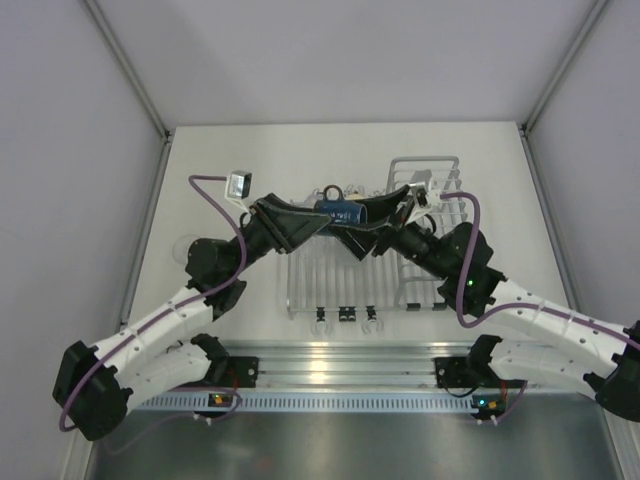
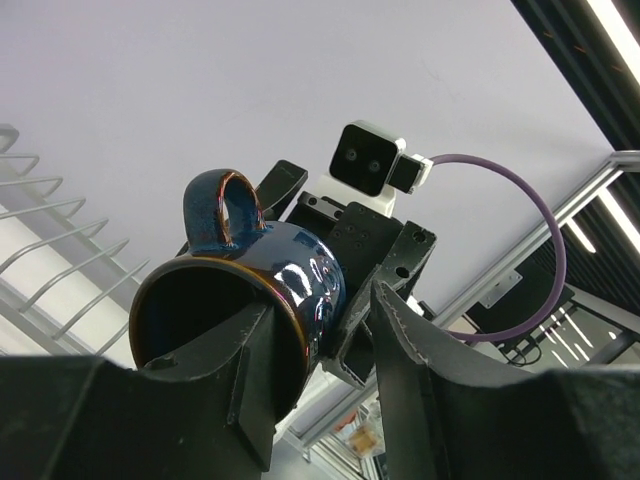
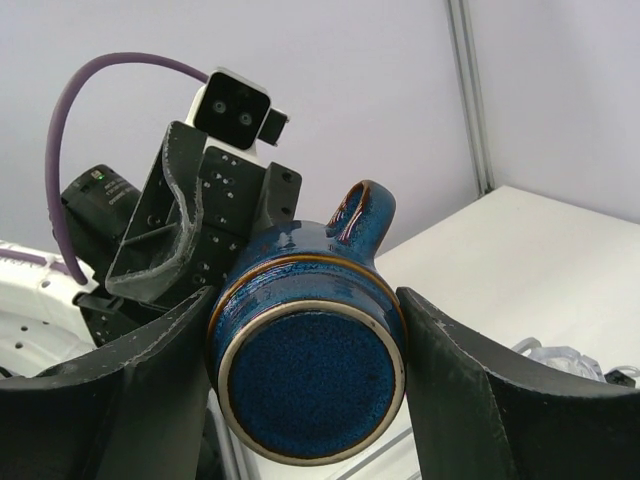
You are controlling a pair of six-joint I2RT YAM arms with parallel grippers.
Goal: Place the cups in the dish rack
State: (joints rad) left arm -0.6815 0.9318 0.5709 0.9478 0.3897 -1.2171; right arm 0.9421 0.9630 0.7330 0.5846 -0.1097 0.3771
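Note:
A dark blue mug (image 1: 340, 211) hangs on its side above the dish rack (image 1: 335, 275), between my two grippers. My right gripper (image 1: 374, 213) is shut on the mug's body, and in the right wrist view both fingers press the sides of the mug (image 3: 310, 370), its base facing the camera and its handle up. My left gripper (image 1: 316, 216) stands open at the mug's mouth. In the left wrist view one finger (image 2: 215, 350) reaches inside the mug (image 2: 290, 275) and the other finger (image 2: 420, 350) stands apart from its wall. No other cups can be made out.
The silver wire rack has flat bars with black clips (image 1: 345, 313) at its near edge and a taller basket section (image 1: 430, 180) at the right. Rack prongs (image 2: 50, 270) show at the left of the left wrist view. White walls enclose the table on three sides.

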